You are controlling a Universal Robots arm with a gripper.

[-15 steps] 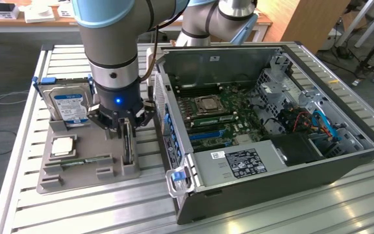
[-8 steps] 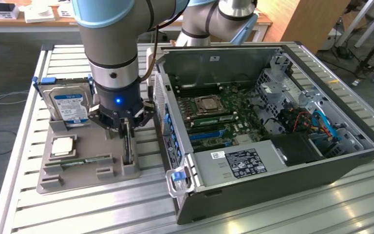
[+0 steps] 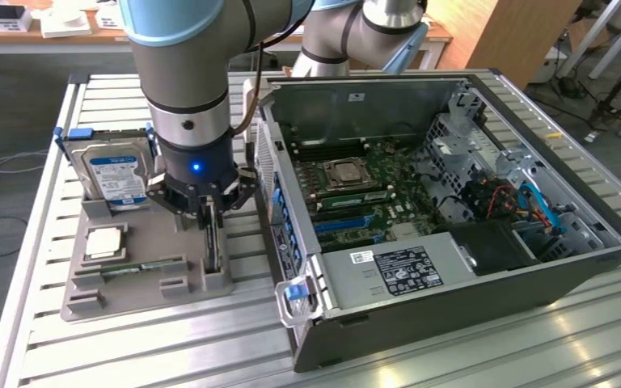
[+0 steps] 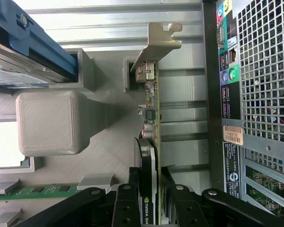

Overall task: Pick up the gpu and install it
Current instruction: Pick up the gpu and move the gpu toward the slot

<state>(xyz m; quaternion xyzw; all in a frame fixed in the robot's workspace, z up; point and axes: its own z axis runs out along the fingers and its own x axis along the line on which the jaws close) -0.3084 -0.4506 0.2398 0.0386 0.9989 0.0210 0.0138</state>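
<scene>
While the gpu (image 4: 152,111) stands on edge in the grey holder (image 4: 47,123), gripper (image 4: 150,191) pinches its cooler faces. Thin, stiff, light, likely fragile; bracket (image 4: 157,43) left free.

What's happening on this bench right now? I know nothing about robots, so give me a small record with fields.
gripper: lowered over the grey holder, closed on the gpu
gpu: on edge in its holder slot, not yet in the computer
also in holder: hard drive, RAM stick
computer case: open, beside the holder on the exterior view's right
</scene>
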